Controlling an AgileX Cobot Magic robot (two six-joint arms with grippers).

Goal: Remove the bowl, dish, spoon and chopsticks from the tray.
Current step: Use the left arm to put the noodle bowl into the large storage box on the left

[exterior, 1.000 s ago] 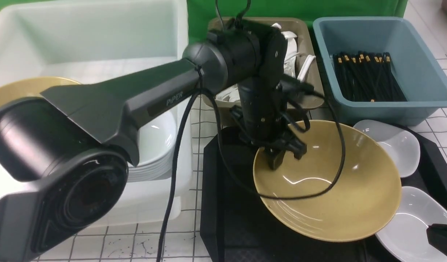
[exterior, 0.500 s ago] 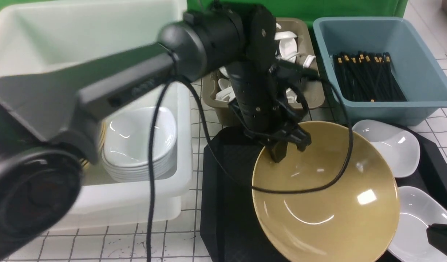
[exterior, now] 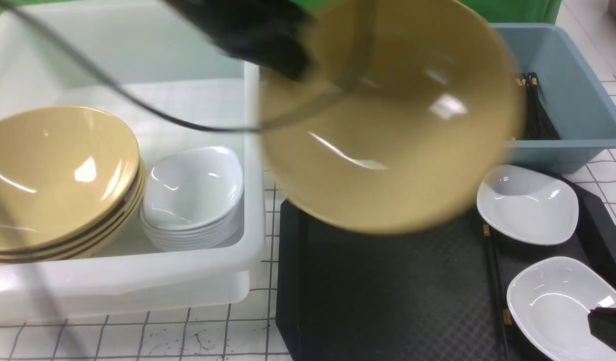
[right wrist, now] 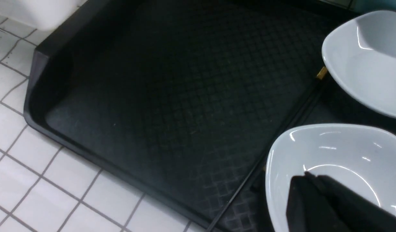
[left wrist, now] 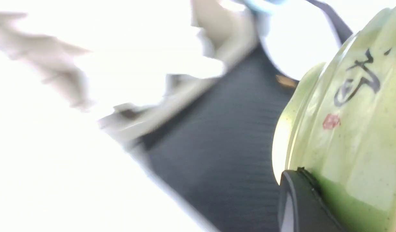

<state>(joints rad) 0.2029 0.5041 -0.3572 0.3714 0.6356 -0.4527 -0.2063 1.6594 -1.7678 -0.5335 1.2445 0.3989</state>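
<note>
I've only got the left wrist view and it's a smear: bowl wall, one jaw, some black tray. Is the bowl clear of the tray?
Observer: Yes. In the front view the bowl hangs in the air, its inside tilted toward the camera, covering the tray's far edge.
Operator: Where could it go?
Observer: A stack of matching bowls sits in the white tub on the robot's left.
Operator: What's on the tray?
Observer: A far white dish, a near white dish and the chopsticks lying beside them.
</note>
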